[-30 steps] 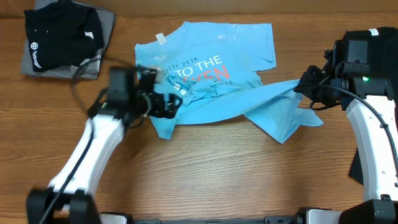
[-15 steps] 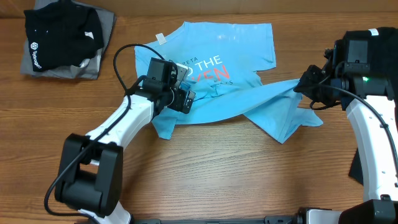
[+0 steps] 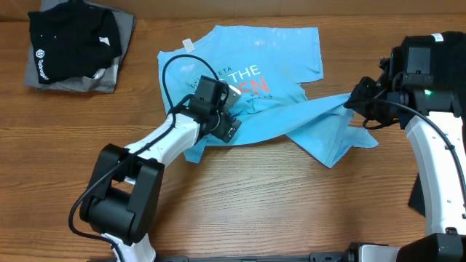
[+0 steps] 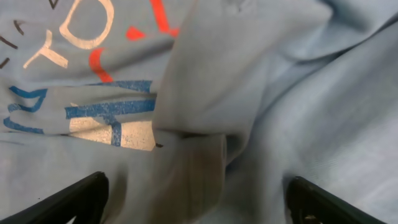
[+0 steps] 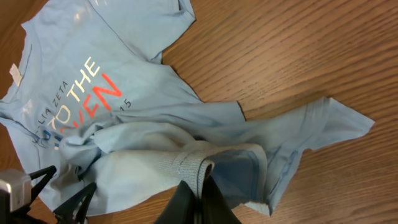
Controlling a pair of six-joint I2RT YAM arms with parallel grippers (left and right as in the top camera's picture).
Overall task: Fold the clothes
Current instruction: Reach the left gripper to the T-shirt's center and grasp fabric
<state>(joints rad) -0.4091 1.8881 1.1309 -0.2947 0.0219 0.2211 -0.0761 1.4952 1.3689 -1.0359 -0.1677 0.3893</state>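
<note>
Light blue jersey, thin and limp, makes up the T-shirt. It lies print-up in the middle of the wooden table, toward the far edge. Its far half is fairly flat, while its near half is twisted into a long rumpled ridge running out to the right. The right gripper is pinched tight on the right end of that ridge, and its wrist view shows a ribbed edge of the shirt caught between the fingers. The left gripper hovers just near of the white and red lettering with its jaws spread wide and nothing in them. In its wrist view a soft fold of cloth lies between the two dark fingertips. The step in hand looks like spreading the shirt flat before any fold is made. To do that well, the left gripper should drop low enough to catch the cloth and close on the fold's edge rather than on the whole bunch. It should then draw away from the right gripper's hold so the twist opens. A slow pull seems wise, since jersey stretches and slides easily on smooth wood grain. At the far left corner a black shirt sits folded on a grey one.
</note>
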